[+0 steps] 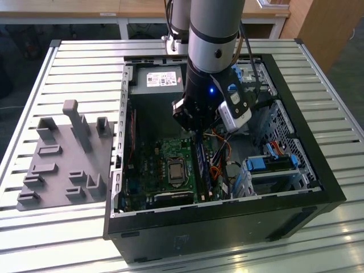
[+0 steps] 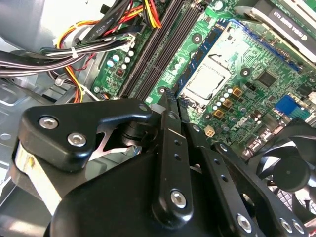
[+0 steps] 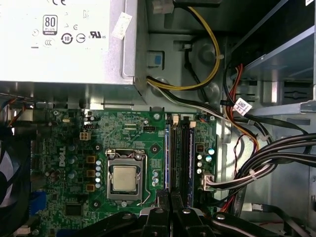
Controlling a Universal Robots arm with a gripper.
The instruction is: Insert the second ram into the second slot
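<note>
In the second wrist view, the gripper (image 2: 170, 106) was nearest the camera, its black fingers (image 2: 170, 148) drawn together to a narrow point just above the memory slots (image 2: 158, 54). They looked pinched shut, but something thin lay between them. Just past the tips, in the first wrist view, a blue memory stick (image 3: 186, 158) was held by the fingers above the board beside the processor (image 3: 125, 179), running away from the gripper toward the power supply (image 3: 69, 39). I could not tell whether it was the second ram or the first.

The step in hand looked like seating the stick over the slots. Any push would call for a straight, level press along the slot. Farther out, the exterior view showed the arm (image 1: 213, 34) reaching down into the open computer case (image 1: 318, 165) on the slatted table (image 1: 74, 68).
</note>
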